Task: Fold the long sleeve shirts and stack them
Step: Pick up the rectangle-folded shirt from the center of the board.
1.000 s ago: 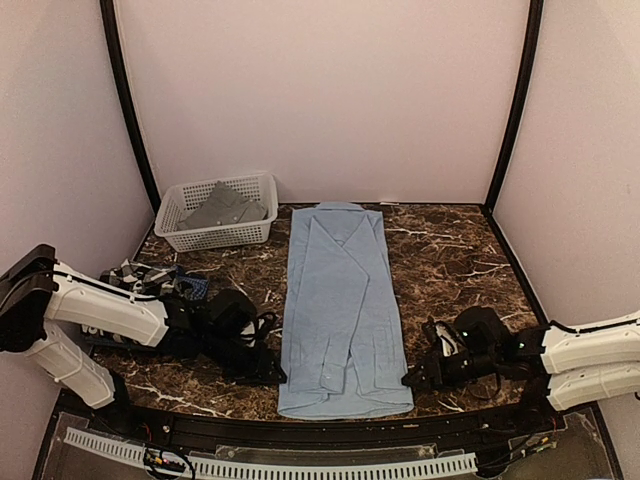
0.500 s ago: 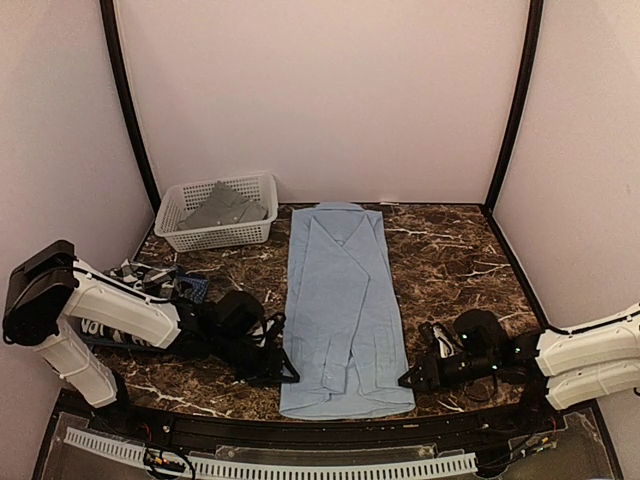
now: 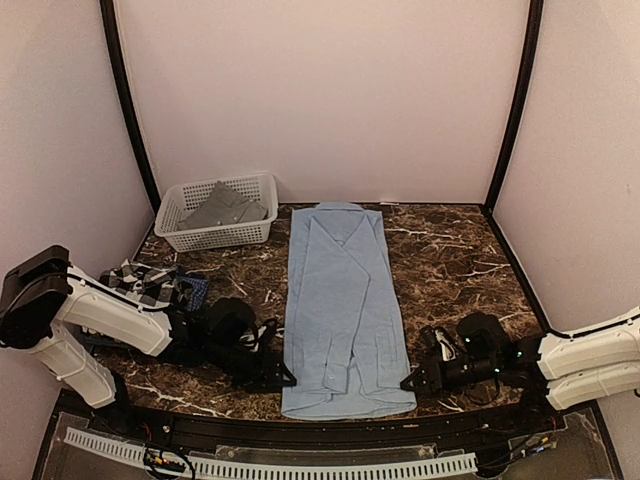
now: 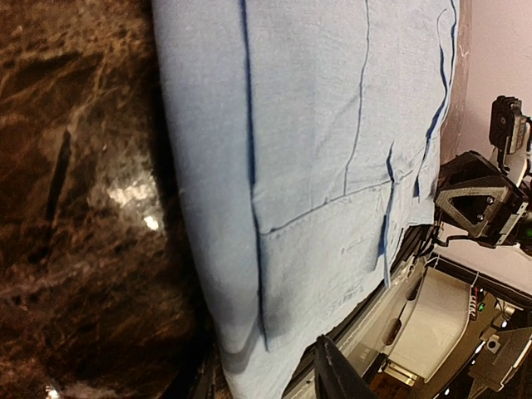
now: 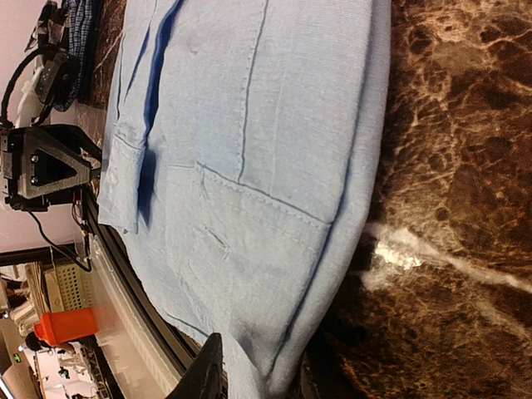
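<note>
- Overhead, the blue shirt (image 3: 342,300) lies lengthwise down the middle of the table (image 3: 450,260), with its sleeves folded in, its collar at the far end and its hem at the near edge.
- The left gripper (image 3: 272,375) sits low at the hem's left corner and the right gripper (image 3: 412,380) at its right corner. From above both are too dark to show their spread.
- A basket (image 3: 170,225) in the far-left corner holds a grey shirt (image 3: 225,207). Checked shirts (image 3: 150,280) lie on the left, partly covered by the left arm. Bare marble runs along both long sides of the blue shirt.
- Left wrist: the jaws stand apart with the hem corner between them, nothing pinched. One finger (image 4: 332,374) shows plainly; the other is lost in shadow. The table's near edge runs just beside the hem, and the right gripper shows across the cloth.
- Right wrist: again the jaws are apart around the opposite hem corner. One finger (image 5: 204,374) is clear and its partner is only a dark shape under the cloth's edge. The shirt's far end is cut off.
</note>
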Robot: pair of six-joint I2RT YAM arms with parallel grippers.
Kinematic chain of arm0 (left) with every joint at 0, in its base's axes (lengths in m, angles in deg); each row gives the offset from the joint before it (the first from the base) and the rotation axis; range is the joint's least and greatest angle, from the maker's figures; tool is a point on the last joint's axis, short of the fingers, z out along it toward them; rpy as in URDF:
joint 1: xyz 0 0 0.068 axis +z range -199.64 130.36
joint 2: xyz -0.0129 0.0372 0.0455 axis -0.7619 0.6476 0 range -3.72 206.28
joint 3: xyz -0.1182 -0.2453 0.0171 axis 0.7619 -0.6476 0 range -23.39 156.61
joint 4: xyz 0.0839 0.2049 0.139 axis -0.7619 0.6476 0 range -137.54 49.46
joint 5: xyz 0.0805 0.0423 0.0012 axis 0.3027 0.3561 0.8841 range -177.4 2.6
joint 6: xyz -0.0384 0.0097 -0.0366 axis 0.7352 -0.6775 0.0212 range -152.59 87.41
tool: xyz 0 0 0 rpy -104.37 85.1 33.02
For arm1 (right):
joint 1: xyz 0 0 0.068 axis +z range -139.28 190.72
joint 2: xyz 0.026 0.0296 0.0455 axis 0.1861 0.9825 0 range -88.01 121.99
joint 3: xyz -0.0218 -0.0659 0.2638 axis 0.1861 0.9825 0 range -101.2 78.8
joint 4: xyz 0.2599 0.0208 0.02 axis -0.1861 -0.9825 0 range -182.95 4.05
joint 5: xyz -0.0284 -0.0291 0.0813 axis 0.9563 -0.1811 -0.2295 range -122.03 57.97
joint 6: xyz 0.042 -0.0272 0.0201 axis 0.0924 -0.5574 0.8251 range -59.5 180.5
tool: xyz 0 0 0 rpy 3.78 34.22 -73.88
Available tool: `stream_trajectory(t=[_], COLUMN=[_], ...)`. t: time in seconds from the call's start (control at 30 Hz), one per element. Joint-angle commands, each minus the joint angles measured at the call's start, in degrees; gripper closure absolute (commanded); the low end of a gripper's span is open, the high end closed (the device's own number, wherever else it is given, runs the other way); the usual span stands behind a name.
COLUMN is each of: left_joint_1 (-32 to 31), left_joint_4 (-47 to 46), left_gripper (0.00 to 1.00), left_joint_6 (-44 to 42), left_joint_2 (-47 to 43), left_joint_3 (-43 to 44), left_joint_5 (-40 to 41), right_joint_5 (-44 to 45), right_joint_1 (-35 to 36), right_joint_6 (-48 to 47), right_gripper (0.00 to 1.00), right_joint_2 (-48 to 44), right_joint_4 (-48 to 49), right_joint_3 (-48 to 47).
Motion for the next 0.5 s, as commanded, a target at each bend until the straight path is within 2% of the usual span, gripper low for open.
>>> stream_trajectory(t=[0.0, 0.2, 0.47], left_joint_1=[-1.58, -2.0, -2.01], left_joint_4=[1.83, -3.15, -8.51], left_gripper=[0.6, 0.62, 0.79], left_joint_6=[3.19, 6.26, 9.93], left_joint_2=[0.07, 2.24, 2.59], left_joint_3=[-2.02, -2.91, -3.87], left_joint_5=[0.5, 0.56, 0.64], right_joint_5=[-1.08, -1.22, -1.14], right_joint_1=[0.51, 0.5, 0.51], right_joint_6=[0.61, 1.12, 2.42], right_gripper=[0.72, 0.73, 0.75], right_joint_2=[0.12, 0.2, -1.13], right_joint_4=[2.7, 3.47, 4.62], right_joint_3=[1.29, 1.79, 1.68])
